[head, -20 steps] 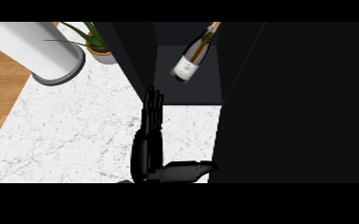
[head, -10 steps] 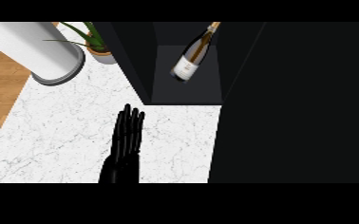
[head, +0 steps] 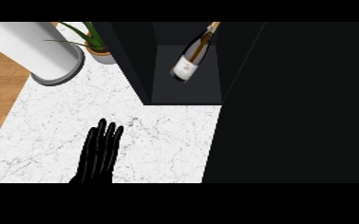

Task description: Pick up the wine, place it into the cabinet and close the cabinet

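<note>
The wine bottle [head: 191, 57] stands tilted inside the dark cabinet [head: 184, 92], neck pointing up to the right, white label facing me. The cabinet's front stands open toward me. My left hand [head: 98, 154] shows at the lower left over the white marble counter [head: 161, 142], fingers straight and pointing away from me, holding nothing. It is well short of the cabinet and to its left. My right hand shows nowhere.
A wide dark panel [head: 288, 104] fills the right side beside the cabinet opening. A white cylinder [head: 38, 52] and a small potted plant [head: 95, 47] stand at the back left. A wooden strip [head: 10, 85] borders the counter's left edge.
My left hand has drawn back from just in front of the cabinet toward the lower left. The bottle has stayed where it stands.
</note>
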`<state>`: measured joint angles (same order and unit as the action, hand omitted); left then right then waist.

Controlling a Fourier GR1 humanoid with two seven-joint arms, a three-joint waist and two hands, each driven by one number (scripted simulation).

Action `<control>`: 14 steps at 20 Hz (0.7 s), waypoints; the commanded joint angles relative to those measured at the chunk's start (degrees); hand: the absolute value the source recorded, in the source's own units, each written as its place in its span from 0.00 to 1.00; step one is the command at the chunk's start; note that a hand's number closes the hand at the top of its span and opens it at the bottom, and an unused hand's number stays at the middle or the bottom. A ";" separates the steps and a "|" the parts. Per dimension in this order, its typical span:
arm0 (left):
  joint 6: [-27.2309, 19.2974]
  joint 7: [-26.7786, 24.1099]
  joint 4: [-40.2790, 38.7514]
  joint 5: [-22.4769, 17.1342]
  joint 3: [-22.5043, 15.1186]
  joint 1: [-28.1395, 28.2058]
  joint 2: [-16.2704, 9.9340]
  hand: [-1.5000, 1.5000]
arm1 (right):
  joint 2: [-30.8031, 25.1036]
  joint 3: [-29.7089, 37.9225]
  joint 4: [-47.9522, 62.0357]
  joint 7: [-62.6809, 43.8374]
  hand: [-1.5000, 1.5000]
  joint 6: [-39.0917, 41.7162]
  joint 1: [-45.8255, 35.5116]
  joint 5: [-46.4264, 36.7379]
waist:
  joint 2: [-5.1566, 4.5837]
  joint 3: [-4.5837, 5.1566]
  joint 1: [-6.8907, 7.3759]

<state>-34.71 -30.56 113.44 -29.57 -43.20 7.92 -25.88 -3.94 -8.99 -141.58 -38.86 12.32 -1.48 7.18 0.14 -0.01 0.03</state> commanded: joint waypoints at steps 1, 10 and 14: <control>3.31 0.25 5.58 -2.29 3.98 4.65 -6.56 0.00 | 2.14 -5.18 -7.45 -5.03 1.00 -1.02 3.81 5.99 | 0.19 0.04 0.24; 9.36 -2.68 5.99 -8.60 15.38 9.24 -8.56 0.00 | 3.92 -18.39 -8.36 -6.99 1.00 -1.66 12.01 4.99 | 0.23 0.05 -0.01; 13.85 -2.65 3.46 -12.67 21.03 9.34 -9.92 0.00 | 3.48 -25.78 -6.13 -5.61 1.00 0.86 6.89 -0.06 | 0.13 0.10 0.00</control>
<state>-23.61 -33.12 118.54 -39.24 -26.54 16.94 -35.33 -0.16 -28.60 -141.65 -43.22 12.02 5.98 8.21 0.32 0.04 0.15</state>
